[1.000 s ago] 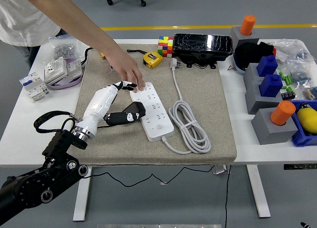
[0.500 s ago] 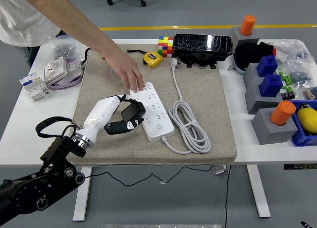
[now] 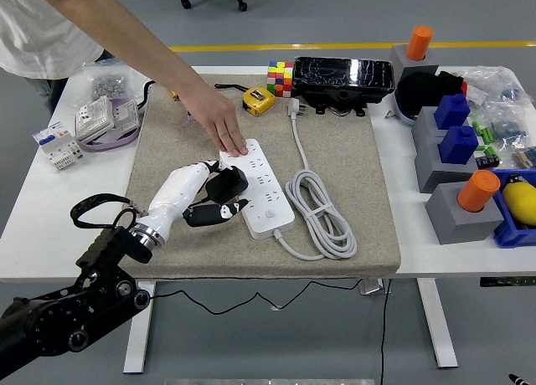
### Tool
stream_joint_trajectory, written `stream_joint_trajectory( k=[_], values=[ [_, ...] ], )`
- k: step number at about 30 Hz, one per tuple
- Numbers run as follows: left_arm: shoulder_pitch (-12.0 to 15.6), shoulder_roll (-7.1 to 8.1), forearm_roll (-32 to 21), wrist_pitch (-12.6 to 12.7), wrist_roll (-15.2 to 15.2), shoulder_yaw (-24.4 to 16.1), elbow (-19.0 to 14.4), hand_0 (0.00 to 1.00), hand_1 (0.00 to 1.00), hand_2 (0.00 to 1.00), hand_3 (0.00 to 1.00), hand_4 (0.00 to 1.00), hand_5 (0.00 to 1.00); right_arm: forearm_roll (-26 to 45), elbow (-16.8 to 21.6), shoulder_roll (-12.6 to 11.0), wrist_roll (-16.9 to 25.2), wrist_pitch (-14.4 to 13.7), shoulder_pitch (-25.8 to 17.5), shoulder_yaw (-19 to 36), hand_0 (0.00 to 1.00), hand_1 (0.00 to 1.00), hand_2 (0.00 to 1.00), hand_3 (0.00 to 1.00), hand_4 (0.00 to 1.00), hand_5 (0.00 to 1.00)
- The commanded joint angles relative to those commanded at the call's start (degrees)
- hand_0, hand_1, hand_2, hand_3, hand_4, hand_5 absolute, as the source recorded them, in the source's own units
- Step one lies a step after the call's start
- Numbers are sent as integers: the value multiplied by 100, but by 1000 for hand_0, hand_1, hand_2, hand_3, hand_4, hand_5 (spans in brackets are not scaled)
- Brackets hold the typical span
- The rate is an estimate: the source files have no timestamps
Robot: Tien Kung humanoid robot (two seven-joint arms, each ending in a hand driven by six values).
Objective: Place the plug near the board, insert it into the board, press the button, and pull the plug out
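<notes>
Coiled cable on beige felt mat right of white power strip. Left hand clamped on black plug, touching strip's left edge; person's hand pressing far end.

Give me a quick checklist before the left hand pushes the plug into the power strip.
1. Left hand gripping black plug: ok.
2. Plug over the power strip: ok, at its left edge.
3. Prongs lined up with a socket: cannot tell, hidden.
4. Strip steadied: ok, person's hand presses its far end.
5. Strip's coiled cable clear of the hand: ok.
6. Right hand: not in view.
</notes>
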Motion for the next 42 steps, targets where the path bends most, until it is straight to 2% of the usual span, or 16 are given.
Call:
stream_joint_trajectory(
  k=[9, 20, 27, 35, 39, 42],
  values=[
    [-150, -118, -17, -63, 37, 136, 67, 718, 764, 719, 646, 815, 434, 4, 4, 4, 9, -6, 8, 7, 541, 641, 657, 558, 896, 418],
    [-369, -384, -184, -125, 92, 272, 476, 719, 763, 719, 648, 814, 434, 14, 7, 9, 12, -3, 8, -19, 541, 640, 656, 558, 897, 418],
    [-425, -498, -245, -131, 94, 193, 693, 719, 760, 719, 650, 816, 436, 15, 8, 6, 11, -5, 3, -33, 542, 642, 656, 557, 897, 418],
    [-402, -488, -214, -118, 59, 2, 711, 717, 756, 719, 647, 816, 437, 8, 13, 11, 12, -7, 0, -9, 542, 640, 656, 557, 896, 418],
    [-357, -455, -225, -105, -6, -9, 592, 712, 749, 716, 648, 817, 439, 1, 11, 18, 13, -7, -3, -2, 541, 640, 656, 557, 896, 418],
    [-297, -416, -252, -48, -95, -31, 380, 712, 749, 716, 648, 817, 439, -6, 23, 21, 16, -7, -3, 1, 541, 640, 656, 557, 896, 418]
  ],
)
